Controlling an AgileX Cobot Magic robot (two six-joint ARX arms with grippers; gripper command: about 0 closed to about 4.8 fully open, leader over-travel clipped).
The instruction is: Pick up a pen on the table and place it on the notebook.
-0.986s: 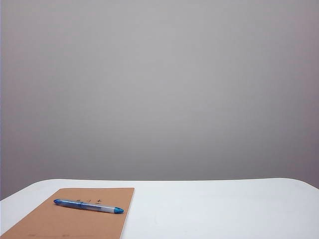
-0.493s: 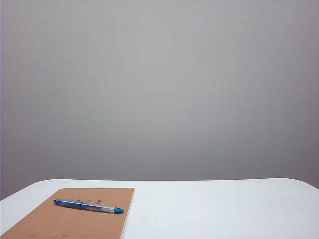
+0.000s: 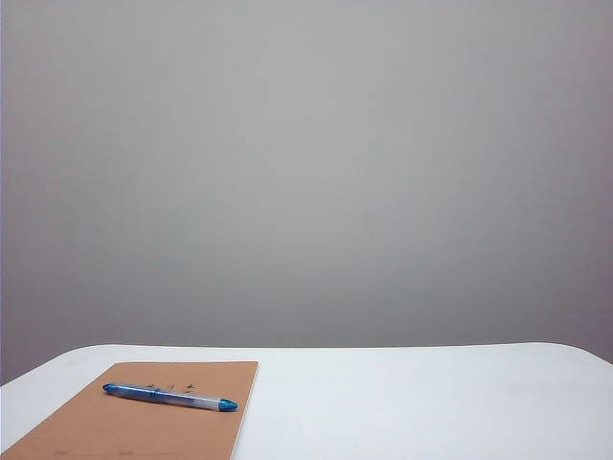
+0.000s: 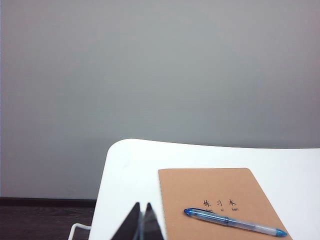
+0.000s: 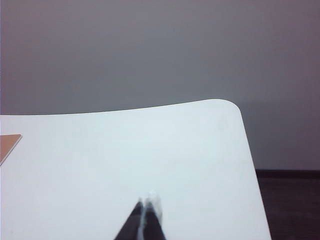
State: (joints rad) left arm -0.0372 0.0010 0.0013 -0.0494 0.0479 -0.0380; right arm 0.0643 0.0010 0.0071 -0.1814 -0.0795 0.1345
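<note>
Plain grey wall behind everything, and in front of it we've got the white smooth surface with rounded corners (image 3: 431, 402). On its left side in the exterior view sits the flat tan-brown kraft notebook (image 3: 115, 426), a few small dark printed characters near its top edge. The slim blue ballpoint pen with the clear-bluish barrel (image 3: 170, 397) lies flat across the notebook's upper part, right over those characters, slightly slanted, fully on the cover.

Neither arm shows in the exterior view. From the left wrist view we see the left gripper (image 4: 141, 206) well up in the air, jaws together and holding nothing. The right gripper (image 5: 149, 199) hangs over the bare right part of the surface, well apart from the notebook, jaws together too, nothing between them
</note>
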